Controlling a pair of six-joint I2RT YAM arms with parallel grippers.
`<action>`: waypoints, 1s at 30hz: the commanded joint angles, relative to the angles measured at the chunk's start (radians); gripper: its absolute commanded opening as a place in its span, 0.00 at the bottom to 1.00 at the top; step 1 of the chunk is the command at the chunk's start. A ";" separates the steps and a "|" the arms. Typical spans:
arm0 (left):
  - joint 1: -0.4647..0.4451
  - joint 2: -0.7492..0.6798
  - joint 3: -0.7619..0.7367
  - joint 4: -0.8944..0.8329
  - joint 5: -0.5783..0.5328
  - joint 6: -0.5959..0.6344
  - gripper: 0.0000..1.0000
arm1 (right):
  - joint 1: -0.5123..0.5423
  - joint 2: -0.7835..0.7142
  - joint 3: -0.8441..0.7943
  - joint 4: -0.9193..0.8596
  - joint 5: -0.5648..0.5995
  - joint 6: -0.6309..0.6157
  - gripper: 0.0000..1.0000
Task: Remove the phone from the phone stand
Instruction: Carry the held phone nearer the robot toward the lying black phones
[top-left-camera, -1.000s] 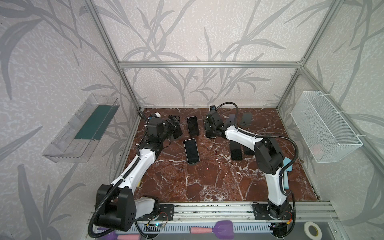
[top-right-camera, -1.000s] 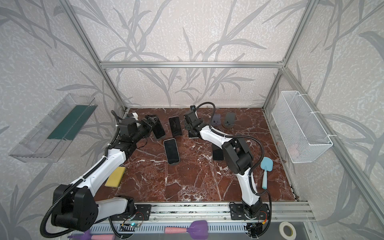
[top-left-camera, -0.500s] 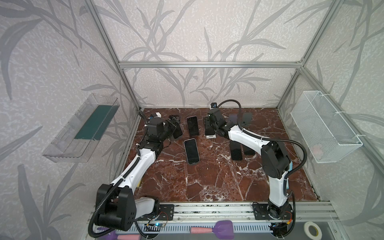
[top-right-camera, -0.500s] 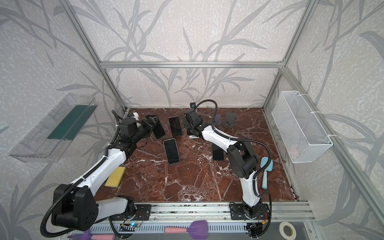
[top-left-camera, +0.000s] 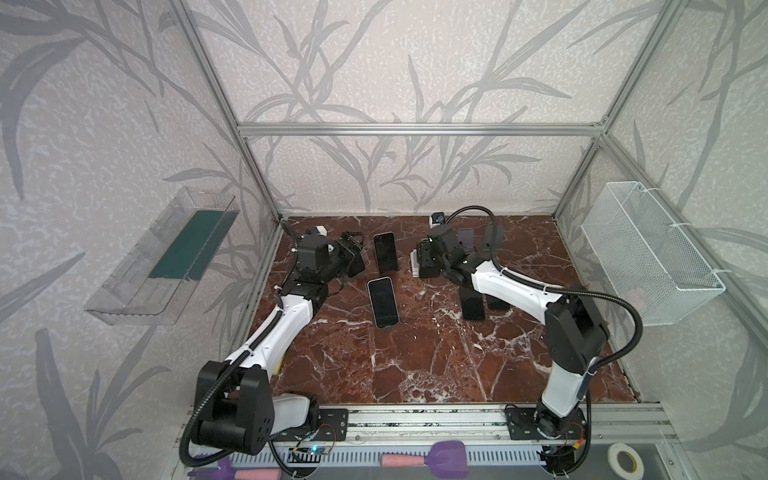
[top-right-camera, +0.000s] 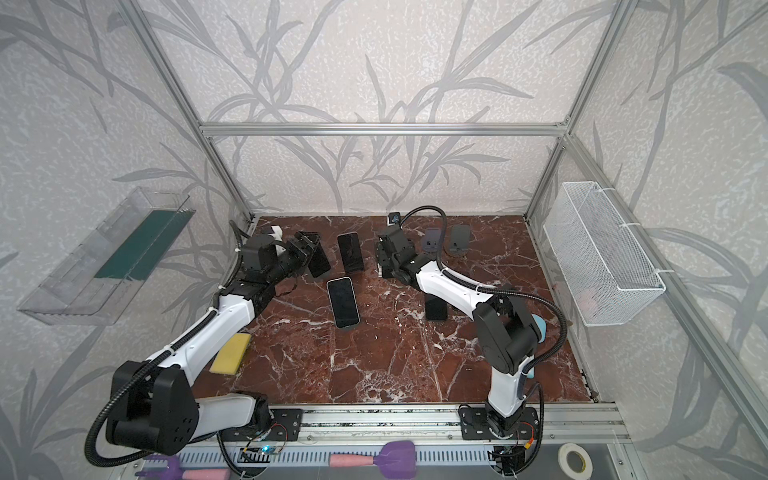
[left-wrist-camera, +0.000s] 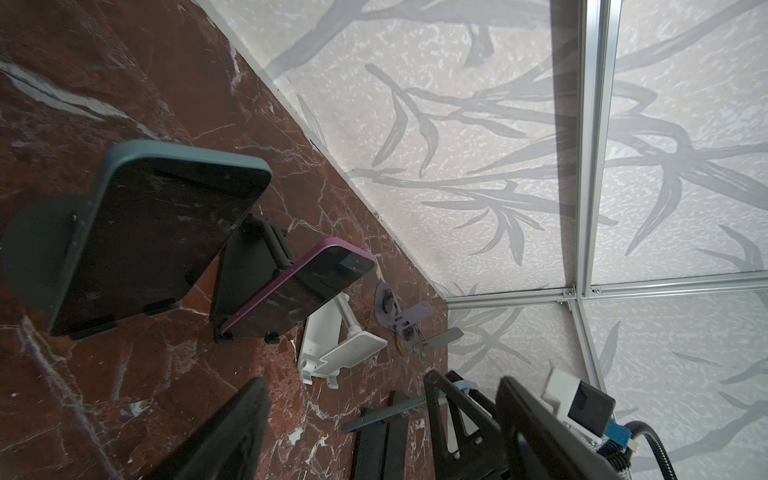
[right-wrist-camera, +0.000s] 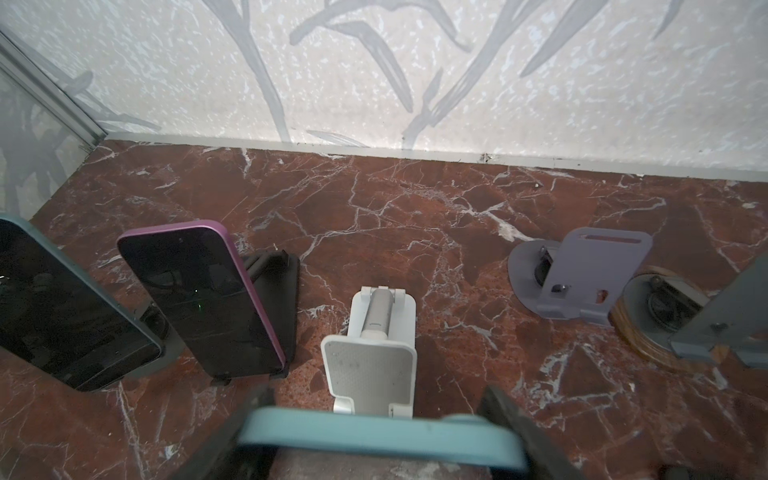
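My right gripper (right-wrist-camera: 378, 415) is shut on a phone (right-wrist-camera: 374, 436) in a light blue case, held by its sides just in front of the empty white phone stand (right-wrist-camera: 370, 365). In both top views this gripper (top-left-camera: 426, 259) is at the back middle of the table. A teal-cased phone (left-wrist-camera: 158, 241) and a purple-cased phone (left-wrist-camera: 299, 291) lean on dark stands to the left of it. My left gripper (left-wrist-camera: 380, 386) is open close beside the teal phone at the back left (top-left-camera: 348, 249), with nothing between its fingers.
A white-edged phone (top-left-camera: 382, 301) and two dark phones (top-left-camera: 471, 303) lie flat mid-table. An empty lavender stand (right-wrist-camera: 582, 274) and a wooden-based stand (right-wrist-camera: 673, 324) are at the back right. A yellow sponge (top-right-camera: 230, 347) lies at the left edge, and a wire basket (top-left-camera: 648, 253) hangs on the right wall.
The right arm's elbow has swung right and toward the front while its gripper keeps the phone by the white stand. The left arm has hardly moved.
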 joint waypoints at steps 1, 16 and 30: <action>-0.017 0.014 0.039 0.041 0.038 -0.017 0.86 | 0.006 -0.113 -0.046 0.072 0.009 -0.006 0.70; -0.278 0.070 0.127 -0.011 0.141 0.065 0.85 | 0.007 -0.298 -0.334 0.042 0.011 0.066 0.71; -0.301 0.076 0.123 -0.019 0.131 0.060 0.86 | 0.008 -0.279 -0.435 0.041 -0.049 0.145 0.71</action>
